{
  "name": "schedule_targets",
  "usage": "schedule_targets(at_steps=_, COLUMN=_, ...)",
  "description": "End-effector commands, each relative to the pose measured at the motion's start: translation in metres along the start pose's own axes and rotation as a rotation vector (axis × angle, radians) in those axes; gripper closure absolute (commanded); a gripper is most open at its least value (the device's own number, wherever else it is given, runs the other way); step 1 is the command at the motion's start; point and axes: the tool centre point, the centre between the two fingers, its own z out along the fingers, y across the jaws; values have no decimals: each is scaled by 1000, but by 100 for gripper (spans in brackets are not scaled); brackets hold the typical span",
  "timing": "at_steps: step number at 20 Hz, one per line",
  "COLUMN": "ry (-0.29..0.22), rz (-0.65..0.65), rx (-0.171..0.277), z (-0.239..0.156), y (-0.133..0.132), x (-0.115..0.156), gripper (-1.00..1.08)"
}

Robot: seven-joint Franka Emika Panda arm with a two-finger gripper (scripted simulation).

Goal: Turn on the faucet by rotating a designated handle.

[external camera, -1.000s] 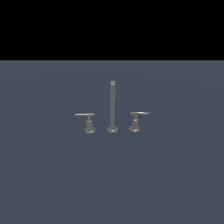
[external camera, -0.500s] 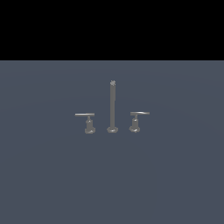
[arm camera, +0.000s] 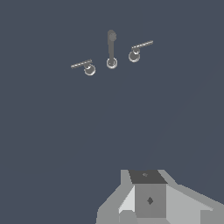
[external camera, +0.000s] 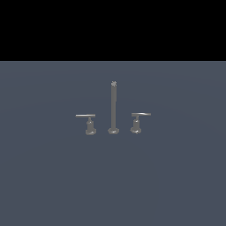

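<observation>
The faucet stands in the middle of the exterior view: a tall thin post (external camera: 113, 106) on a round foot, with a short handle on each side. The handle (external camera: 86, 116) with the thin straight lever bar on a stubby pedestal is on the exterior view's left. The twin handle (external camera: 140, 115), with a chunkier hub, is on the right. In the wrist view the post (arm camera: 111, 48), the handle (arm camera: 82, 65) and the twin (arm camera: 142, 45) lie far off. My gripper (arm camera: 148, 194) shows only as a grey block at the frame edge, well apart from the faucet; its jaws are not distinguishable.
The faucet sits on a flat blue-grey surface (external camera: 113, 185) that fills both views. A black band lies above it in the exterior view. My arm is not in the exterior view.
</observation>
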Motion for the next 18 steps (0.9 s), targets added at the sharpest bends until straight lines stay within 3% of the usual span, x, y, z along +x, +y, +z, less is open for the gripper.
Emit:
schedule_targets(at_steps=1, ry=1, rz=51, rx=0, z=14, y=-11, x=4, gripper=108)
schedule_targets(at_steps=18, ry=8, rz=405, rx=5, z=106, y=-84, x=48, gripper=108)
